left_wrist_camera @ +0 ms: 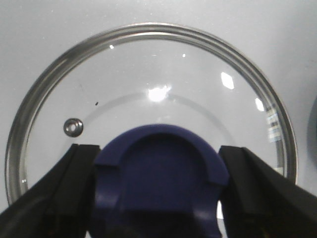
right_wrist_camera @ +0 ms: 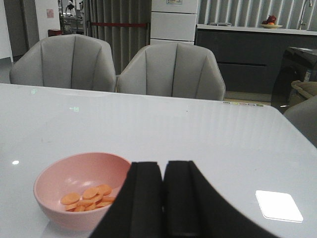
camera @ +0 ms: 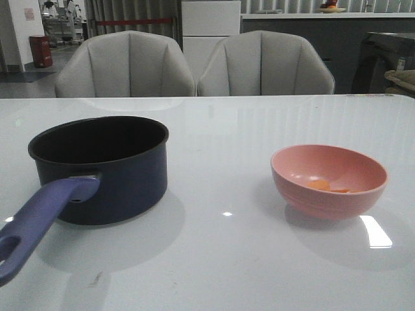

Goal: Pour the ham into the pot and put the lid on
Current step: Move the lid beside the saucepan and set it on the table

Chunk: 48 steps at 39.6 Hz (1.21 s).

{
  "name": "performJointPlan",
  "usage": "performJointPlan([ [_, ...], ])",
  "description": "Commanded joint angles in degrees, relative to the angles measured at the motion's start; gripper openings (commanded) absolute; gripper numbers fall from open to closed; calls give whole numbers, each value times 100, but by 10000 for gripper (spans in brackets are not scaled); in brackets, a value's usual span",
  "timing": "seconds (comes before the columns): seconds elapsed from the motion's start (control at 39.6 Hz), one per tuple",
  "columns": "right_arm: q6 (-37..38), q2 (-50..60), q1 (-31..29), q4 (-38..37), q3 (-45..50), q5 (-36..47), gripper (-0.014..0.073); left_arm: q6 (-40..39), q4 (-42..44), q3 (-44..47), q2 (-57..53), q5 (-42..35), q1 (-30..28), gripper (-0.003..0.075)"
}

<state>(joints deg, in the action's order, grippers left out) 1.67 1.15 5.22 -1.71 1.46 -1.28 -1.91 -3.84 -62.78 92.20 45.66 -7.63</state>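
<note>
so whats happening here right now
Nothing has been poured yet. The ham sits in the pink bowl on the table's right side, and the pot stands empty and uncovered on the left. The left hand is around the lid's knob, fingers on either side. The right hand is shut, short of the bowl, holding nothing.

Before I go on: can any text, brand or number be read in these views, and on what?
No text can be read in any view.
lid: pale marking by the rim, too blurred to read.
wall notice: too small to read.
pot and pink bowl: no lettering visible.
</note>
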Motion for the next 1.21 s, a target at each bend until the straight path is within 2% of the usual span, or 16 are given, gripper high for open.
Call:
performJointPlan([
  [0.0,-18,49,-31,-5,61,454,136,86,-192,134,-266,-649,-47,354],
  [0.35,-18,49,-31,-5,61,454,136,122,-206,550,270,-792,-47,355],
  [0.45,-18,49,-31,-5,61,454,136,344,-206,558,410,-690,-47,372],
  [0.76,-18,49,-31,-5,61,454,136,431,-19,558,584,-470,-36,606],
  [1.19,-18,49,-31,-5,61,454,136,431,-54,538,297,-481,-36,607],
])
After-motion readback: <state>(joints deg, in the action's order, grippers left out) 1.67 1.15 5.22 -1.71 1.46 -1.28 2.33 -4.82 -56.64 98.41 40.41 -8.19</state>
